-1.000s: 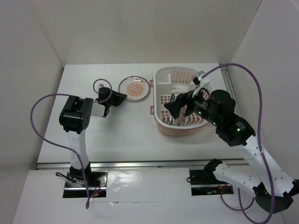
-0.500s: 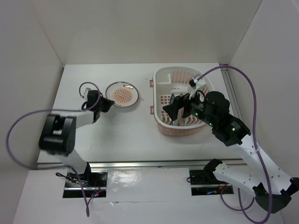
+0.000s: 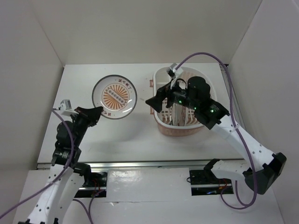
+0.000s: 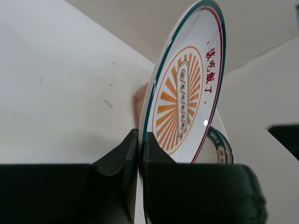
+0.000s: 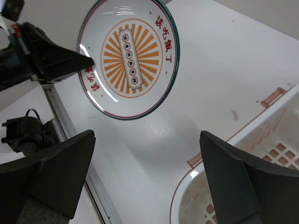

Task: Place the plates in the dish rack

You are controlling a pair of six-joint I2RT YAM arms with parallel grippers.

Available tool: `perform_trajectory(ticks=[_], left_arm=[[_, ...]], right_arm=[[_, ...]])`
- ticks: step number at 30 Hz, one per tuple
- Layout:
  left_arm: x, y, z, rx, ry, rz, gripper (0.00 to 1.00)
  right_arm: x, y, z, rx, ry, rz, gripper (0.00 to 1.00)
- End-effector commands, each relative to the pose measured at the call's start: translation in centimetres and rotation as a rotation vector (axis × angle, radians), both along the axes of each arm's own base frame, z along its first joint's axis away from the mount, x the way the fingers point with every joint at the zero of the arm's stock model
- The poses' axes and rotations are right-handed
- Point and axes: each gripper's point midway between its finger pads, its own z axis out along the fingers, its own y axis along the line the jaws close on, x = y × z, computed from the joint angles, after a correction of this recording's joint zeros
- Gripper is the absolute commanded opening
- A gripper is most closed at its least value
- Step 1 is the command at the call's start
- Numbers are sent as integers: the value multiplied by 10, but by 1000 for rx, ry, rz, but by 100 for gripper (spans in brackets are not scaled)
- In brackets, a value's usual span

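My left gripper (image 3: 92, 114) is shut on the rim of the plate with the orange sunburst centre (image 3: 114, 95) and holds it in the air over the left half of the table. In the left wrist view the plate (image 4: 184, 98) stands on edge between my fingers (image 4: 122, 151), and another plate's dark patterned rim (image 4: 218, 145) peeks out behind it. The pink dish rack (image 3: 180, 129) stands at the right, with pale plate edges (image 3: 180, 116) upright inside. My right gripper (image 3: 156, 99) is open and empty over the rack's left rim, facing the held plate (image 5: 127, 58).
White walls enclose the table on the left, back and right. A metal rail (image 3: 140, 163) runs along the near edge. The rack's rim and a small handle (image 5: 273, 95) show in the right wrist view. Purple cables loop above both arms.
My left gripper has lifted the sunburst plate off the table and drawn it to the near left. My right gripper has moved left over the rack's rim.
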Motion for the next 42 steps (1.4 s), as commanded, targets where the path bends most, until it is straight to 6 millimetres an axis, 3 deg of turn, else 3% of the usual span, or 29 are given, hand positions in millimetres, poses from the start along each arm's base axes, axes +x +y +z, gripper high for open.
perform_trajectory(ticks=[1, 6, 7, 9, 12, 13, 17, 18, 21, 23, 25, 26, 27, 28, 29, 30, 32, 33, 34, 35, 36, 37, 38, 40, 42], left_arm=[[-31, -20, 50, 43, -197, -148, 0], [-54, -42, 79, 29, -298, -295, 0], [-54, -44, 73, 21, -284, -310, 0], [-61, -53, 84, 4, -335, -363, 0], [-62, -58, 77, -33, -324, -400, 0], [-60, -59, 71, -46, -312, -402, 0], [-65, -63, 78, -79, -354, -432, 0], [-65, -63, 80, -87, -359, -434, 0], [-64, -66, 79, -103, -356, -455, 0], [-62, -68, 75, -113, -343, -469, 0], [-59, -67, 76, -115, -347, -457, 0], [-58, -66, 74, -126, -330, -447, 2], [-58, -66, 74, -126, -330, -447, 15], [-53, -63, 68, -132, -301, -418, 57], [-50, -61, 66, -128, -280, -399, 92], [-49, -59, 59, -119, -256, -387, 100], [-45, -54, 54, -94, -216, -347, 100], [-46, -51, 59, -60, -225, -334, 100], [-45, -49, 47, -43, -166, -321, 100], [-42, -46, 42, -22, -136, -302, 100], [-40, -45, 39, 10, -118, -301, 100], [-38, -44, 34, 26, -94, -292, 100], [-38, -43, 21, 51, -47, -294, 100], [-35, -43, 10, 60, 7, -296, 100], [-35, -43, 1, 83, 33, -299, 100]], right_arm=[[2, 18, 32, 59, -103, 118, 100], [4, 32, 22, 92, -59, 169, 99], [4, 32, 22, 92, -59, 169, 99], [5, 35, 15, 93, -42, 179, 93], [5, 38, 11, 97, -14, 186, 77], [7, 40, 9, 102, -6, 185, 76], [11, 43, 2, 97, 18, 183, 68], [10, 43, 2, 103, 28, 182, 62], [13, 46, -5, 100, 55, 179, 20], [12, 47, 0, 119, 72, 177, 16], [14, 45, 1, 120, 83, 162, 5], [18, 43, -2, 117, 100, 129, 2], [18, 40, 12, 127, 82, 114, 0], [17, 37, 17, 128, 77, 100, 0], [20, 30, 17, 116, 88, 53, 0], [21, 24, 33, 128, 64, 15, 0], [21, 0, 58, 123, 2, -86, 0], [32, -24, 57, 86, 3, -233, 0], [32, -39, 78, 96, -31, -301, 0], [27, -60, 82, 71, -33, -376, 0], [33, -89, 99, 69, -68, -524, 0], [31, -105, 104, 61, -71, -593, 0], [27, -134, 102, 16, -68, -721, 0], [18, -167, 109, -8, -82, -851, 0], [6, -210, 103, -75, -75, -1028, 0]])
